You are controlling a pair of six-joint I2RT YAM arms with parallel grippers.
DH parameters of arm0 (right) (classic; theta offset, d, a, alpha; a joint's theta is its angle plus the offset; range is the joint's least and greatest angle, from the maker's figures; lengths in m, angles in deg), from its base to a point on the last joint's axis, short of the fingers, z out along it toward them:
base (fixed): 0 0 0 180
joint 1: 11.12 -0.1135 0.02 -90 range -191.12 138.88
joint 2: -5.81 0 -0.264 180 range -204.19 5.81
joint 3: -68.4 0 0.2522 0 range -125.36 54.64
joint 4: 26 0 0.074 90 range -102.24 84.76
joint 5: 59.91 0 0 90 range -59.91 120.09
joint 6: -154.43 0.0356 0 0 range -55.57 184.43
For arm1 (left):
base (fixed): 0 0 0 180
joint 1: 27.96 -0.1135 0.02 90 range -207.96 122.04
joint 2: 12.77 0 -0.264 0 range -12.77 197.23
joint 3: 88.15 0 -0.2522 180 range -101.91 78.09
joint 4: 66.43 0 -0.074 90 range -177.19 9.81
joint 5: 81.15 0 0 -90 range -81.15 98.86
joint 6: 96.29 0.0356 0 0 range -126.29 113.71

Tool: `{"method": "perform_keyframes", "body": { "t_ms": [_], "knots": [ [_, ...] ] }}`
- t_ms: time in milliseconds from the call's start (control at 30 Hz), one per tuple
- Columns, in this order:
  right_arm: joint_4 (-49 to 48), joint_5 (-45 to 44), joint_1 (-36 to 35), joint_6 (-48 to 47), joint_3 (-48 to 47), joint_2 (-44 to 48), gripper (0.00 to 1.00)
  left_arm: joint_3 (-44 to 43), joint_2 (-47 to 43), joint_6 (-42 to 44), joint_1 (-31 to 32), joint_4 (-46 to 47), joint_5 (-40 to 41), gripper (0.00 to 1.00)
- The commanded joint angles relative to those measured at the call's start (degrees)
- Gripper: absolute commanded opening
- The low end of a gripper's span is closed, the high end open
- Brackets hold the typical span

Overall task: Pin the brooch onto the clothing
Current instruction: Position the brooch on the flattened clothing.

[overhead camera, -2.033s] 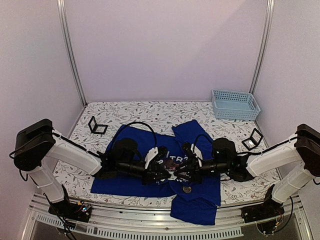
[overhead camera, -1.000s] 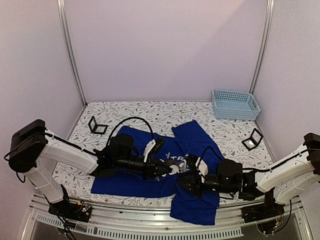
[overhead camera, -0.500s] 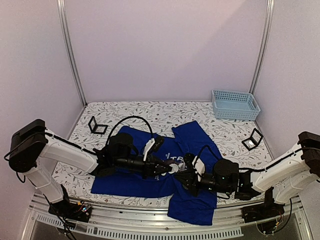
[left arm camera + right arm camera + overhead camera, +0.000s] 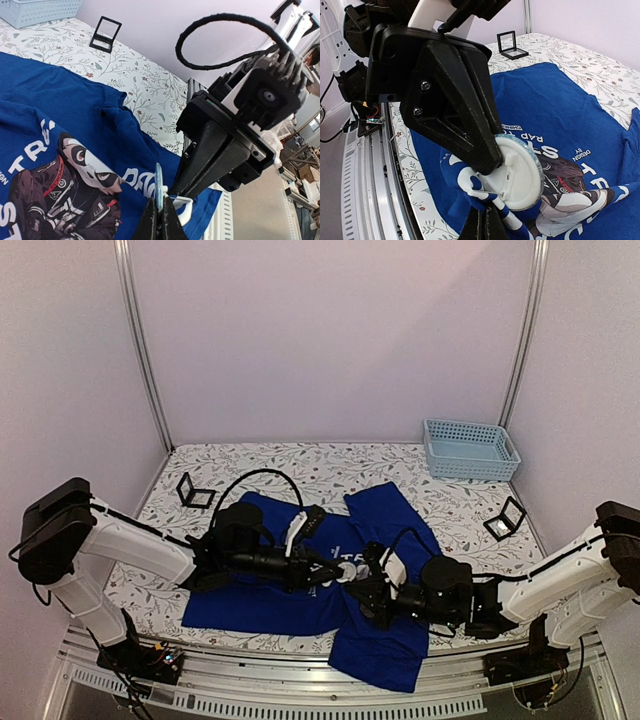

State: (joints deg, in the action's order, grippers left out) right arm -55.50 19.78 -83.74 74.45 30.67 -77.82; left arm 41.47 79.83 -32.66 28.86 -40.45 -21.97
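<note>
Floral table (image 4: 300,465) | right pincer (image 4: 481,220) now pinching T-shirt (image 4: 555,110) | left pincer (image 4: 159,222) gripping brooch (image 4: 520,172)

blue basket (image 4: 472,470), floral cloth (image 4: 300,465), two black frames (image 4: 195,491) (image 4: 506,517)

A robot lab booth (plain lilac walls (image 4: 330,340), aluminium frame rails (image 4: 141,350)).

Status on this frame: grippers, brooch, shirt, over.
Left gripper shut on brooch, over chest print. Right gripper shut on pinched T-shirt fold beside it. No obstruction seen.
</note>
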Motion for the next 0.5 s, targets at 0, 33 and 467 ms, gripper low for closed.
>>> {"method": "perform_keyframes", "body": {
  "t_ms": [0,33,467],
  "knots": [
    [6.3,-3.2,3.0,3.4,-1.0,0.2,0.0,-1.7,-0.6,-1.5,0.9,5.4,-5.3,0.0],
    [7.3,-3.2,3.4,4.1,-1.3,0.3,0.0,-1.8,-0.7,-1.4,1.0,5.0,-5.2,0.0],
    [12.3,-2.4,5.1,6.3,-2.7,-1.6,0.0,-2.0,-1.5,-1.8,1.3,5.5,-5.2,0.0]
  ]
}}
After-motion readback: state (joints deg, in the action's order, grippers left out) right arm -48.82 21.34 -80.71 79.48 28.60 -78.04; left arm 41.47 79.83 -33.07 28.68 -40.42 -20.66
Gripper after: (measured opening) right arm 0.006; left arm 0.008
